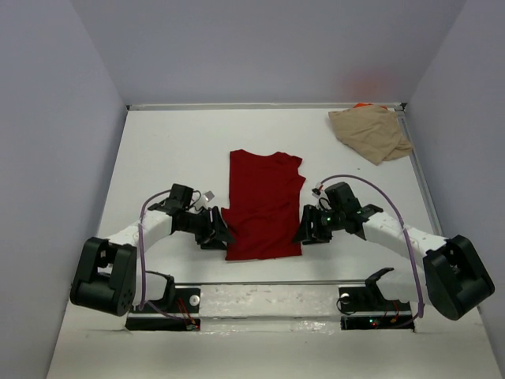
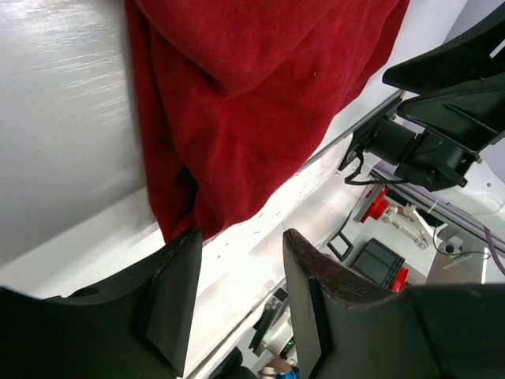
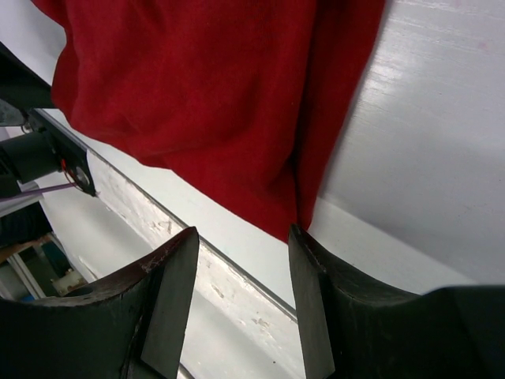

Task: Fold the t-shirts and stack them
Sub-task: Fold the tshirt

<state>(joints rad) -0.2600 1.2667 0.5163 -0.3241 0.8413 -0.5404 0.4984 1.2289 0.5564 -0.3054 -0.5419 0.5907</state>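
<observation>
Red shirt (image 1: 264,207) lies mid-table, folded narrow; tan shirt (image 1: 371,133) is bunched far right. Left gripper (image 1: 215,235) and right gripper (image 1: 305,230) flank the red shirt's near corners, jaws part-open, empty. Next, probably: pinch both corners and fold the hem toward the collar.

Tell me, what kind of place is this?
Probably a robot lab booth: plain pale walls box in a white table, two black-and-white robot arms sit at its near edge, and a dark red cloth t-shirt lies between them.
</observation>
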